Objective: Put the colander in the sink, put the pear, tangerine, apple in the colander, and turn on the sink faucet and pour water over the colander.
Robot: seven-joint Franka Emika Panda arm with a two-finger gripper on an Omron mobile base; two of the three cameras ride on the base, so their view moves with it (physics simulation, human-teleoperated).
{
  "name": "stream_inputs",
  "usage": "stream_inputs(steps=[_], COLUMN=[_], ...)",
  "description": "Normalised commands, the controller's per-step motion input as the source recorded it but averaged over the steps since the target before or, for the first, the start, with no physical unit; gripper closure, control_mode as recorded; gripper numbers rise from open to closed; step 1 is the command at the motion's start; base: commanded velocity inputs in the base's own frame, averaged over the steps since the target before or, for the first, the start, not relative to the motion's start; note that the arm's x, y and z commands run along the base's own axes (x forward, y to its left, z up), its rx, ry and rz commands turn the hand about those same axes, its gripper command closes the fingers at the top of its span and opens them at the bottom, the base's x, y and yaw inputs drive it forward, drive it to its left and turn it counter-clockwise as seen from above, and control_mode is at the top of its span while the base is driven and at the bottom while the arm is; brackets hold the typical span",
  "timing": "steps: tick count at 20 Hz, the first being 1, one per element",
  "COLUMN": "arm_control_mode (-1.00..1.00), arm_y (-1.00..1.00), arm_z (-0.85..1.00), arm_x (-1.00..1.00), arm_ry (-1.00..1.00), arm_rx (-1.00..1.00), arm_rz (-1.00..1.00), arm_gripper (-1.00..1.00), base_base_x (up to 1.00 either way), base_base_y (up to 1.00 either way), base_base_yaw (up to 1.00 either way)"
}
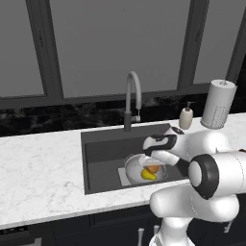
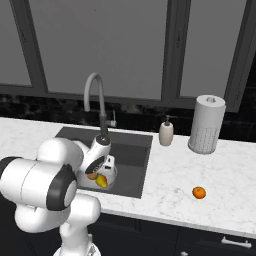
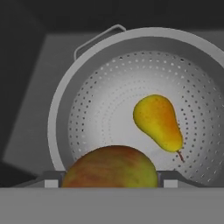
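The claw [image 3: 109, 183] hangs over the colander [image 1: 145, 169], which sits in the sink [image 1: 103, 153]. Its two tips press the sides of the apple [image 3: 110, 168], so it is gripping the apple just above the bowl. The pear [image 3: 158, 121] lies inside the colander, at about 2 o'clock from the apple in the hand view. The tangerine [image 2: 199, 192] waits on the bench [image 2: 210, 175], far off at 3 o'clock from the sink.

The apple looks round, hard and smooth, so it may slip or roll. Holding it across its fat middle seems best. The tangerine is probably softer, so squeeze it gently.
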Motion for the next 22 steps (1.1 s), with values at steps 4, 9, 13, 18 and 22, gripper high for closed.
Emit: stream_inputs(steps=[4,9,13,18,22], arm_control_mode=[-1.00,-1.00,-1.00,-1.00,-1.00], arm_y=[0.03,0.00,-0.02,-0.05,-0.33], arm_z=[-0.15,0.00,0.11,0.21,0.70], arm_x=[0.00,0.00,0.00,0.00,-0.15], arm_ry=[0.03,0.00,0.00,0.00,0.00], arm_rx=[0.00,0.00,-0.01,-0.01,0.00], arm_rz=[0.00,0.00,0.00,0.00,0.00], arm_gripper=[-1.00,-1.00,-1.00,-1.00,-1.00], base_base_x=[0.00,0.00,0.00,0.00,0.00], base_base_y=[0.00,0.00,0.00,0.00,0.00], base_base_yaw=[0.00,0.00,0.00,0.00,0.00])
